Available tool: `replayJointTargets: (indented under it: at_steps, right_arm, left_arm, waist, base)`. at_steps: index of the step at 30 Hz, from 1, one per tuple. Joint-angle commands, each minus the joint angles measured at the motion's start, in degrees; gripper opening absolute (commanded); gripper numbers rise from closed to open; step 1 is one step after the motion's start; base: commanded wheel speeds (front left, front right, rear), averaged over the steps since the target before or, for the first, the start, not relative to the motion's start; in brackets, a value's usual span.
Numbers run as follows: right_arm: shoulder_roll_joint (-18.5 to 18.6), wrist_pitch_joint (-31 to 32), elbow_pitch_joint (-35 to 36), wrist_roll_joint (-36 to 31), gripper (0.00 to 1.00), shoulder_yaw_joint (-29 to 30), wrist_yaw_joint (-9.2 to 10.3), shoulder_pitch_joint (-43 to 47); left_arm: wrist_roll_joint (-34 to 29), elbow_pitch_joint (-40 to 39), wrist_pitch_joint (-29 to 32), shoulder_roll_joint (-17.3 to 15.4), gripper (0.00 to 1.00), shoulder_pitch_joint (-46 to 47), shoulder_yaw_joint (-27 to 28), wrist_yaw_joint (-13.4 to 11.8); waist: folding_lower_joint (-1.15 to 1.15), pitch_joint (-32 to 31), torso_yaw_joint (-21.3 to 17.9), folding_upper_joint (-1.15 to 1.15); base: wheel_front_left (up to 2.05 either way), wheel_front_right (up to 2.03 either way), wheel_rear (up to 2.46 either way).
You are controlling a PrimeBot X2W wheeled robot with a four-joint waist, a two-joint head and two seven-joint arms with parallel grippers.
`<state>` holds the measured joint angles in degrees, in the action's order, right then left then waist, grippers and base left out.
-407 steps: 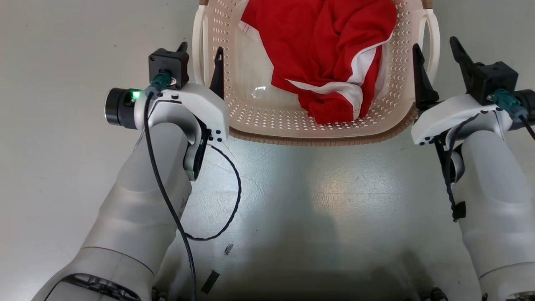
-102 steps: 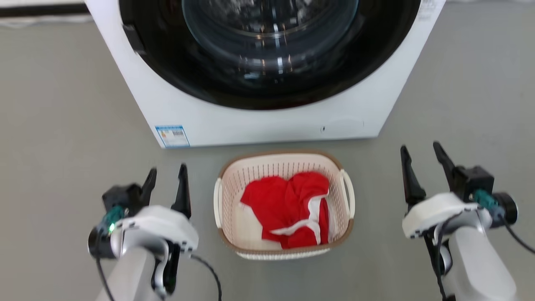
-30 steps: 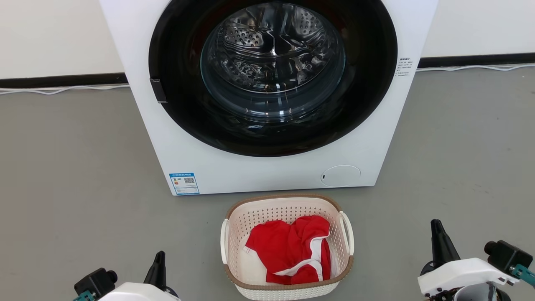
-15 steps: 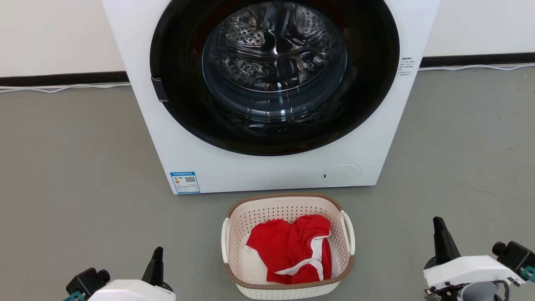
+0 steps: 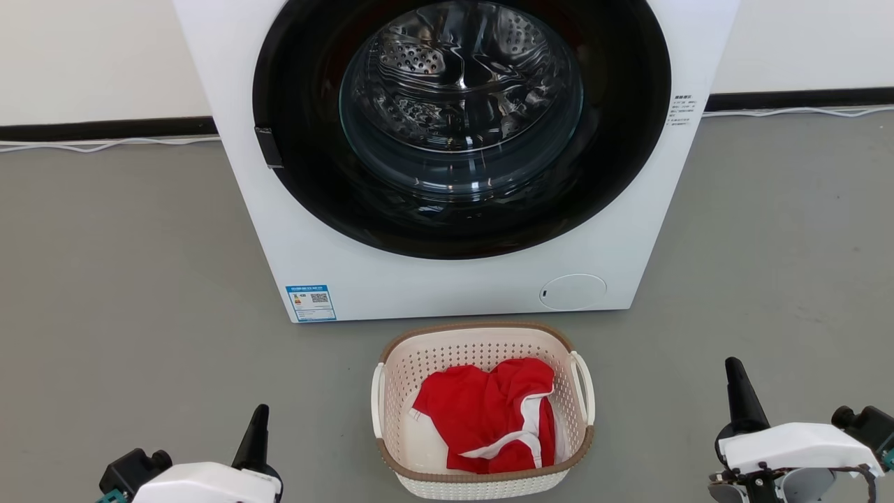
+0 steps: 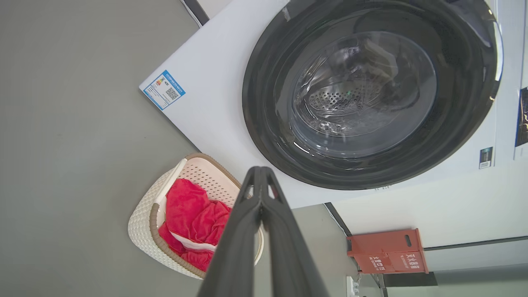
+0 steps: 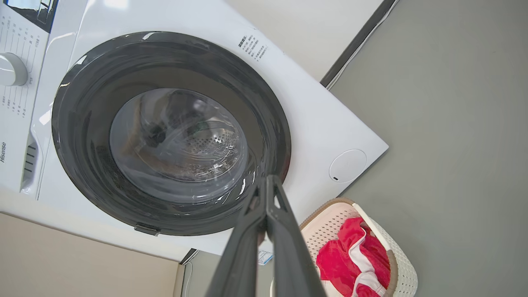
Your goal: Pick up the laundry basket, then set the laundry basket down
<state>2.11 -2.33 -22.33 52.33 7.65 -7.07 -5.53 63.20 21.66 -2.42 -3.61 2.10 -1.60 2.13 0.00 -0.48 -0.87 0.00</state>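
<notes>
Midway, laundry basket [image 5: 482, 327] between left fingers [image 5: 253, 436] and right fingers [image 5: 740, 398], untouched, each pair together

Head view: high, facing forward and down; washing machine [image 5: 447, 286] at 12 o'clock, laundry basket [image 5: 454, 348] at 6 o'clock.
Left wrist view: rolled sideways; laundry basket [image 6: 142, 225] at 8 o'clock.
Right wrist view: rolled oppositely; laundry basket [image 7: 402, 270] at 5 o'clock.
Shared: both things.
</notes>
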Motion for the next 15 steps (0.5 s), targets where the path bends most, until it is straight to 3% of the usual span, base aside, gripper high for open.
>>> replayJointTargets:
  at_steps: [1, 15]
  right_arm:
    - [0.60, 0.54, 2.22, 1.87, 0.00, -0.64, -0.25, -1.08]
    - [0.64, 2.68, 3.79, 11.67, 0.00, -0.76, -0.30, -0.97]
  left_arm:
    - [1.53, -1.98, 0.43, -0.24, 0.00, 3.14, 1.63, 0.93]
    - [8.60, -3.43, 2.62, 0.01, 0.00, 3.39, 3.31, 2.07]
  waist:
    - [0.00, 0.01, 0.02, 0.00]
    - [0.00, 0.18, 0.24, 0.00]
  base:
    - [0.00, 0.00, 0.00]
    - [0.00, 0.00, 0.00]
